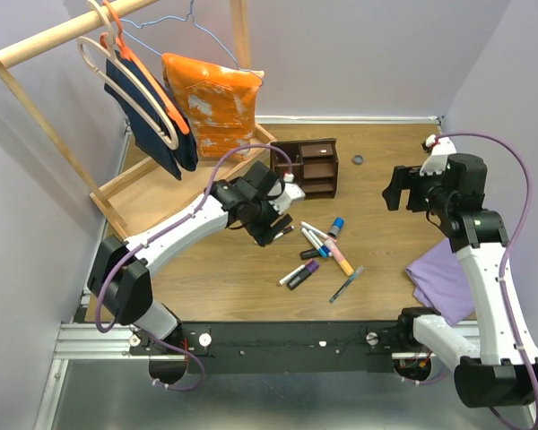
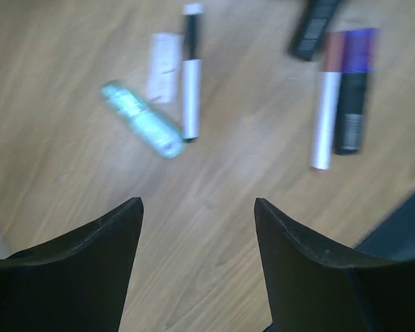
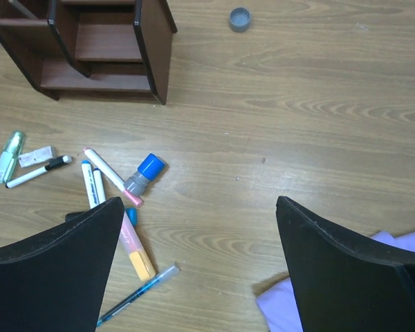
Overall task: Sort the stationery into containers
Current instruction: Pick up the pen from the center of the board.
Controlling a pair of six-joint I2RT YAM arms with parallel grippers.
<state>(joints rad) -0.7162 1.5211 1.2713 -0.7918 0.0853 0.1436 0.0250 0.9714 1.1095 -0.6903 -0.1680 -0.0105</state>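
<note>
Left gripper (image 2: pixel 197 207) spread wide, empty, above scattered pens and markers (image 2: pixel 190 83) on the wooden table (image 2: pixel 55 173). We see the dark brown wooden organizer (image 3: pixel 155 48) only from the right wrist and top views, apart from them. Right gripper (image 3: pixel 198 207) spread wide, empty, open tabletop under it.

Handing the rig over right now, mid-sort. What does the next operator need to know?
Left pincer: open, empty, hovering low over a pale green tube-shaped piece and a white pen with a black band.
Right pincer: open, empty, raised to the right of the pile.
Dark brown wooden desk organizer: upright at the back; the compartments in view look empty.
Pens and markers: loose on the wooden table in front of the organizer.
Done: nothing visibly sorted.
Left: every piece.
</note>
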